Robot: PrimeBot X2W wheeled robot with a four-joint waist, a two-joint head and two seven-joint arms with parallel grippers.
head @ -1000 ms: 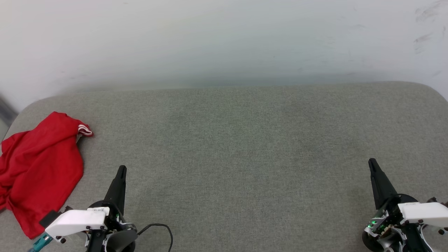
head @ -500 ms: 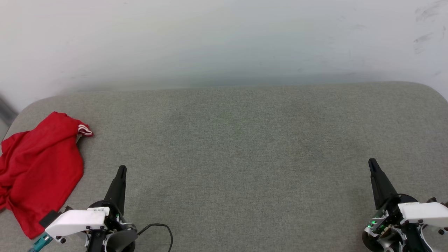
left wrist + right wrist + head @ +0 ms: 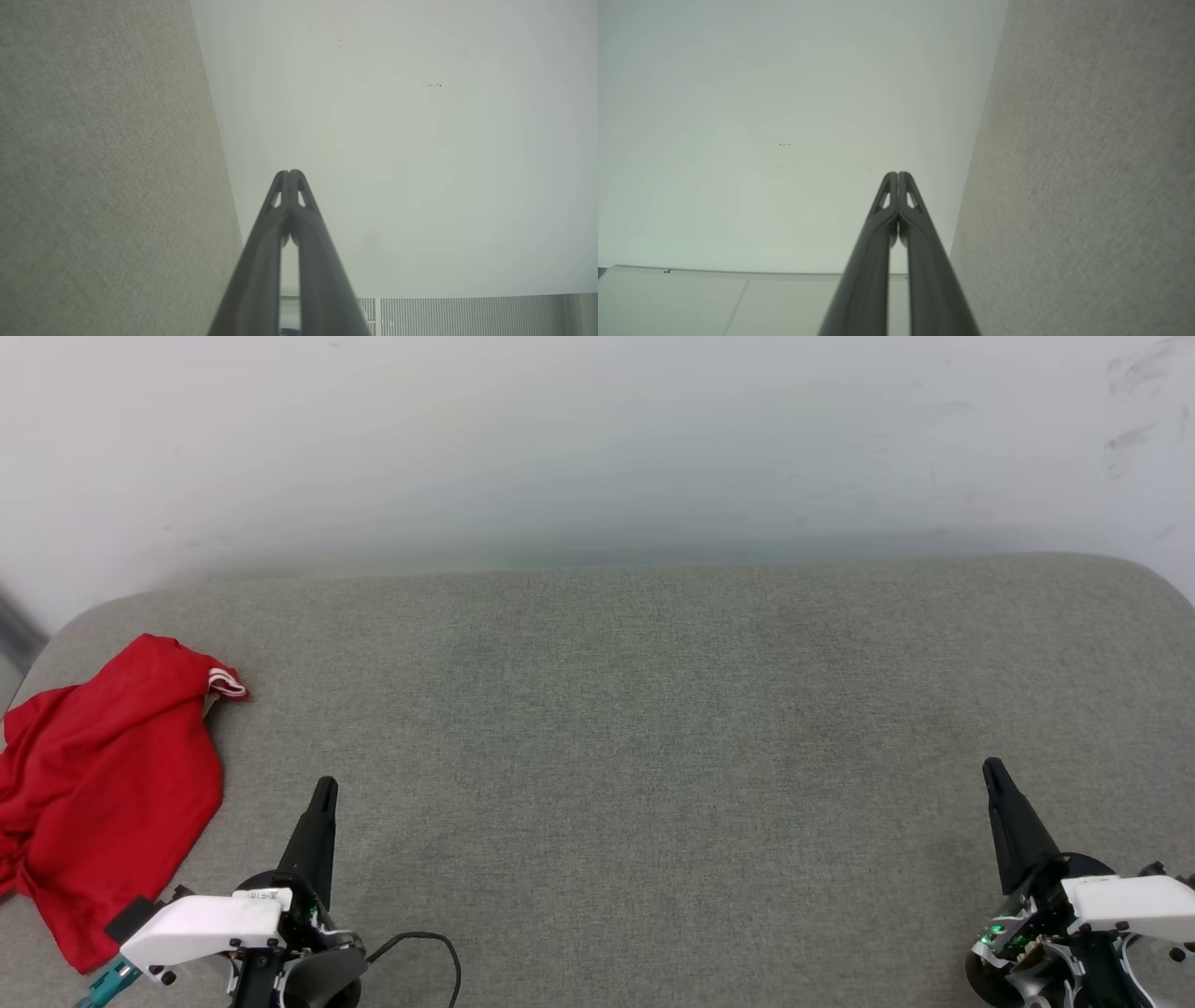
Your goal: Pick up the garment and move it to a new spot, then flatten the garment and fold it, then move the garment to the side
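Clenched tight and empty: left gripper (image 3: 323,791) and right gripper (image 3: 992,772), above a grey upholstered surface (image 3: 635,728). Crumpled red garment (image 3: 103,784) at the surface's far left edge, near left gripper, untouched. Nothing moved since a second ago.

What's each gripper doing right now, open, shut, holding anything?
Left gripper: shut, empty, fingertips pressed together; the red garment lies beside it, untouched.
Right gripper: shut, empty, above the grey surface.
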